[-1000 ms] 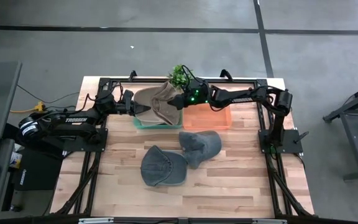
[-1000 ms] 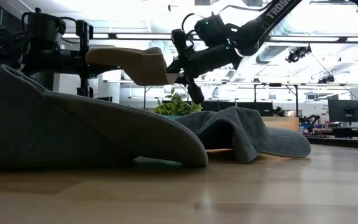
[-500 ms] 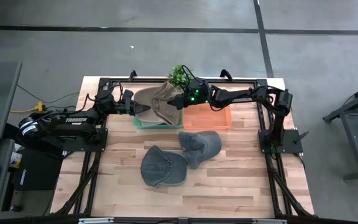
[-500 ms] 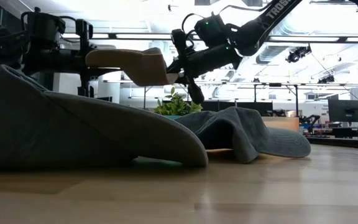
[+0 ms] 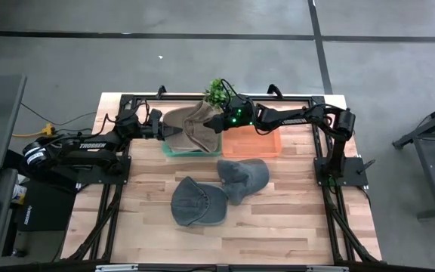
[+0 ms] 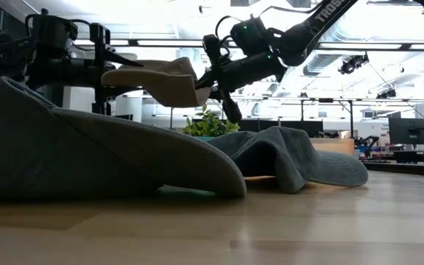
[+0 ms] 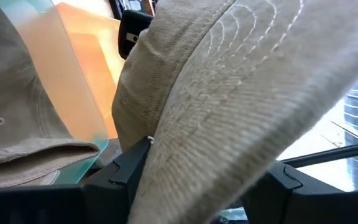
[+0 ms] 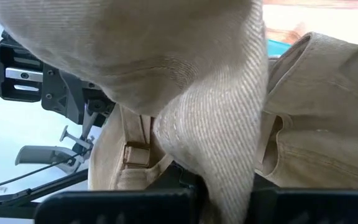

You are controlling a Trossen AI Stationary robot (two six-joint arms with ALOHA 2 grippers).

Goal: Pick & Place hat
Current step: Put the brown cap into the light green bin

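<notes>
- Release step in hand: my left gripper has its jaws parted around the brim of the tan corduroy cap, which hangs in the air above the teal plastic bin at the table's back edge.
- My right gripper is clamped tight on the cap's other side, carrying it alone, I judge.
- Both my arms reach level toward each other, wrists nearly meeting over the bin.
- Next, I'd back my left arm clear so my right can lower the cap in.
</notes>
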